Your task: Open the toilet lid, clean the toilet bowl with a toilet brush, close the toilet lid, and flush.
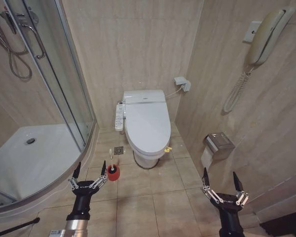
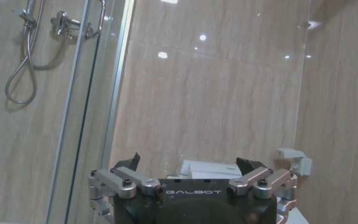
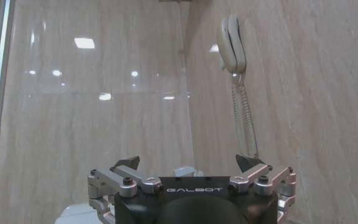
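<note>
far left: glass shower enclosure (image 1: 64,98) with a white tray. near left: left gripper (image 1: 90,170) raised over the floor tiles, fingers spread apart, clamped on nothing. just right of it, near its right fingertip: toilet brush (image 1: 111,167), white stick upright in its red holder on the floor. centre, far: toilet lid (image 1: 148,123) shut down over the toilet bowl (image 1: 147,159). near right: right gripper (image 1: 222,180) likewise spread wide, empty, below the wall phone (image 1: 265,37).

White toilet, beige veined tiles

The toilet lid (image 1: 148,121) is showing plain white; the toilet brush (image 1: 112,171) is sitting in red
</note>
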Motion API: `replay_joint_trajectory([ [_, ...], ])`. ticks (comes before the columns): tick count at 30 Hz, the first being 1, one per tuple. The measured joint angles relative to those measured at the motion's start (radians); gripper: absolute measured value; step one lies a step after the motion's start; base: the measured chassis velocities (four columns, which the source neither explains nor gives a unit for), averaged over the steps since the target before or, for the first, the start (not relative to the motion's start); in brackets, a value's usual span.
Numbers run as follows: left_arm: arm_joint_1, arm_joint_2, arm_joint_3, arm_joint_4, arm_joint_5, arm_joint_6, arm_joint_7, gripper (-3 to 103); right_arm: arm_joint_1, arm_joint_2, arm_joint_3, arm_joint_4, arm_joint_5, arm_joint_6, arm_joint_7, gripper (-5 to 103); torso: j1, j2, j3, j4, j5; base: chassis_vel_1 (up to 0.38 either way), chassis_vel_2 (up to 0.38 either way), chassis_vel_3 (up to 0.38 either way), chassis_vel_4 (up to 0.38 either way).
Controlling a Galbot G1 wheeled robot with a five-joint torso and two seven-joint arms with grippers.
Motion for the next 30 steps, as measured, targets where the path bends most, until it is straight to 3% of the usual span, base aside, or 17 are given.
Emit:
replay_joint_trajectory([
  [14, -0.003, -0.003, 0.001, 0.014, 0.006, -0.051, 0.007, 100, 0.015, 0.002, -0.009, -0.025, 0.036, 0.000, -0.017, 100, 0.000, 0.000, 0.000, 0.0000, 0.0000, -0.015, 0.021, 0.020, -0.015],
  [24, -0.022, -0.009, 0.011, 0.045, 0.004, -0.050, 0.006, 100, 0.027, 0.002, -0.005, -0.046, 0.036, -0.002, -0.013, 100, 0.000, 0.000, 0.000, 0.0004, 0.0005, -0.187, 0.172, 0.188, -0.171],
  [28, -0.027, -0.010, 0.015, 0.053, 0.003, -0.051, 0.006, 100, 0.027, 0.002, -0.001, -0.045, 0.038, -0.003, -0.012, 100, 0.000, 0.000, 0.000, -0.0004, 0.0003, -0.274, 0.250, 0.249, -0.268],
  [30, -0.027, -0.008, 0.015, 0.057, 0.002, -0.053, 0.006, 100, 0.027, 0.002, -0.001, -0.043, 0.041, -0.002, -0.012, 100, 0.000, 0.000, 0.000, 0.0004, 0.0000, -0.272, 0.295, 0.296, -0.299],
])
